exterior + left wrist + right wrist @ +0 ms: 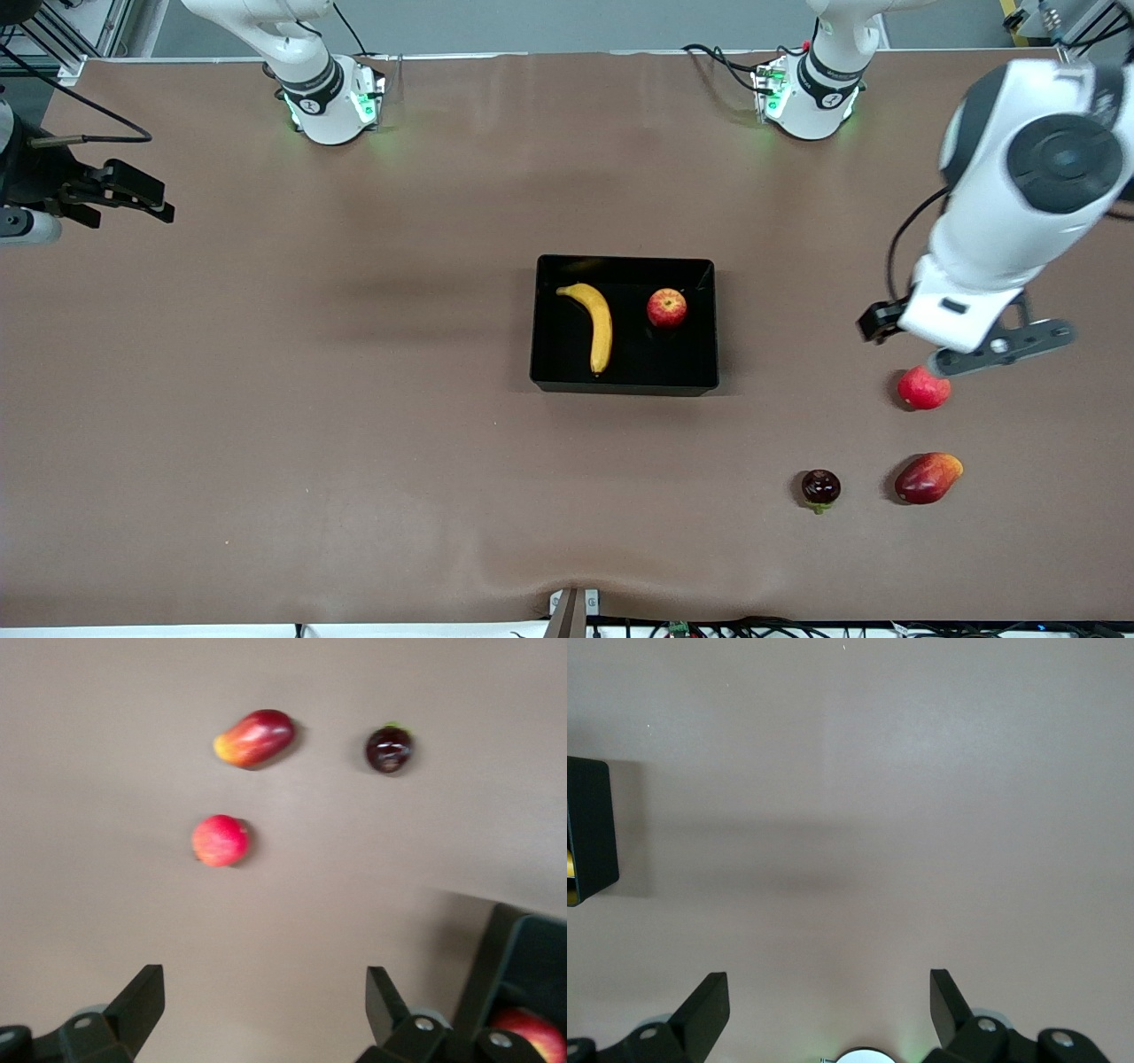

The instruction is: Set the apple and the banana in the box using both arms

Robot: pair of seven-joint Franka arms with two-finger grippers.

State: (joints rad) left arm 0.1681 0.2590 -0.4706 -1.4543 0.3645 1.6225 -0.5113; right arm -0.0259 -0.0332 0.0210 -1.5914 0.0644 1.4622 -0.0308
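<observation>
Dark fruit (820, 487): you see it nearest the front camera, a small dark purple-red round fruit on the bare table at the left arm's end, well clear of both sets of jaws.
Mango-like fruit (928, 478): beside the dark fruit, red-orange and elongated, lying on the table; in the left wrist view it sits ahead of the open jaws, apart from them.
Red round fruit (923, 388): farther from the front camera than the mango-like fruit; it lies just under the left gripper, ahead of the jaws and not between them, untouched.
Left gripper (266, 1005): you have it up over the table at the left arm's end, jaws spread wide, nothing held.
Box (625, 380): black tray at mid-table, well apart from both grippers; one corner of it shows beside the left jaws in the left wrist view.
Banana (596, 322): in the box, on the side toward the right arm, lying along the floor.
Apple (666, 307): in the box, on the side toward the left arm, apart from the banana; you can glimpse it past the left gripper's finger in the wrist view.
Right gripper (830, 1010): waits over bare table at the right arm's end, jaws wide apart, empty; the box edge shows off to one side.
</observation>
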